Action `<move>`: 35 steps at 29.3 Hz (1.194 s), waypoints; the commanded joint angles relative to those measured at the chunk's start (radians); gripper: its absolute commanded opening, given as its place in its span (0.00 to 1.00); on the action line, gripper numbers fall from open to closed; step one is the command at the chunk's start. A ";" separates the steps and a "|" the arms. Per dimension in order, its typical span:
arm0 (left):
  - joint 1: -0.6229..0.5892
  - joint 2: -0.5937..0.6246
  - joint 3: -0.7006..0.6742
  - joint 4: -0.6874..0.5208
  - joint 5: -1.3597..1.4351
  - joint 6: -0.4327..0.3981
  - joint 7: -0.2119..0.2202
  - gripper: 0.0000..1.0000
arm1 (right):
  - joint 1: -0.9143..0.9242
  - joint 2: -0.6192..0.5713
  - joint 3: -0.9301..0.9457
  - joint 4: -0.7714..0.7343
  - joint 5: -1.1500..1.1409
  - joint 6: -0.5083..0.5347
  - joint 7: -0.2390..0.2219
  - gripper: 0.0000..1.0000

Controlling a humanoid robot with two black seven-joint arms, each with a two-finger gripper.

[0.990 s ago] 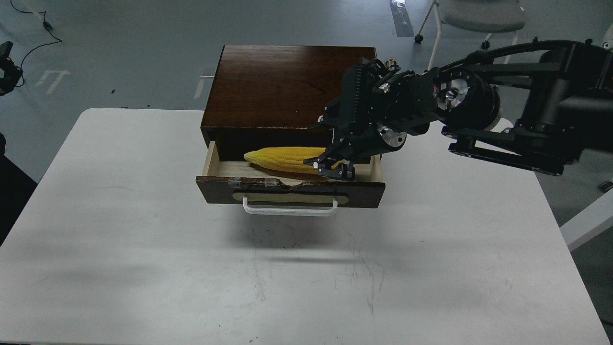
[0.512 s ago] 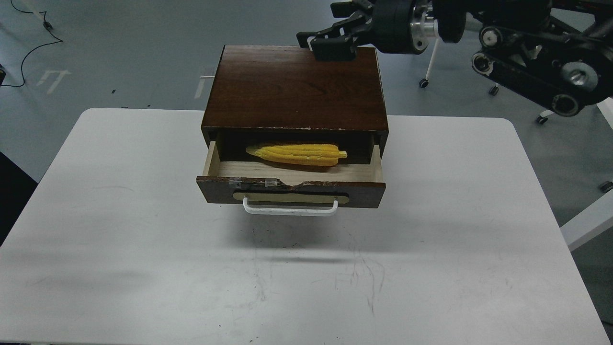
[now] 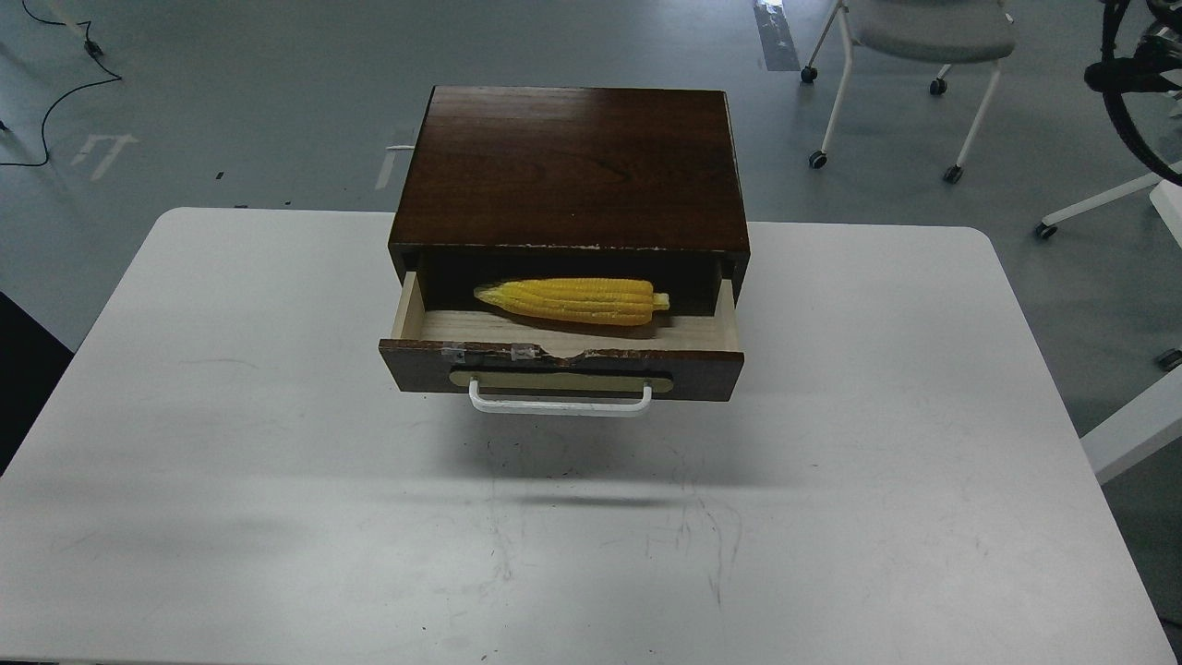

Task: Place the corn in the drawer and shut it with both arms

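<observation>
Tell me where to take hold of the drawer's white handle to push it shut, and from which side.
Grip the white bar handle at the middle of its straight span, coming from the front, the near table side. The bar runs level across the drawer front and stands clear of it, so fingers can likely close above and below. The corn already lies inside, so pushing straight back should close it.

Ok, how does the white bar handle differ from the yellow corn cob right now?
The white bar handle is thin, smooth and straight, fixed outside on the dark brown drawer front. The yellow corn cob is thick, ribbed with kernel rows, tapered leftward, and lies loose inside the open drawer on pale wood. Both lie crosswise, left to right.
</observation>
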 commanded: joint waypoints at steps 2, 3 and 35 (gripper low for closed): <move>-0.096 -0.006 0.000 -0.059 0.153 0.000 0.003 0.00 | -0.124 -0.027 0.094 -0.015 0.212 0.010 -0.005 1.00; -0.122 -0.002 -0.002 -0.124 0.196 0.000 0.005 0.00 | -0.153 -0.032 0.123 -0.017 0.251 0.025 -0.006 1.00; 0.094 0.032 -0.032 -1.525 1.756 0.000 -0.021 0.00 | -0.543 -0.007 0.429 -0.145 0.890 0.258 -0.081 1.00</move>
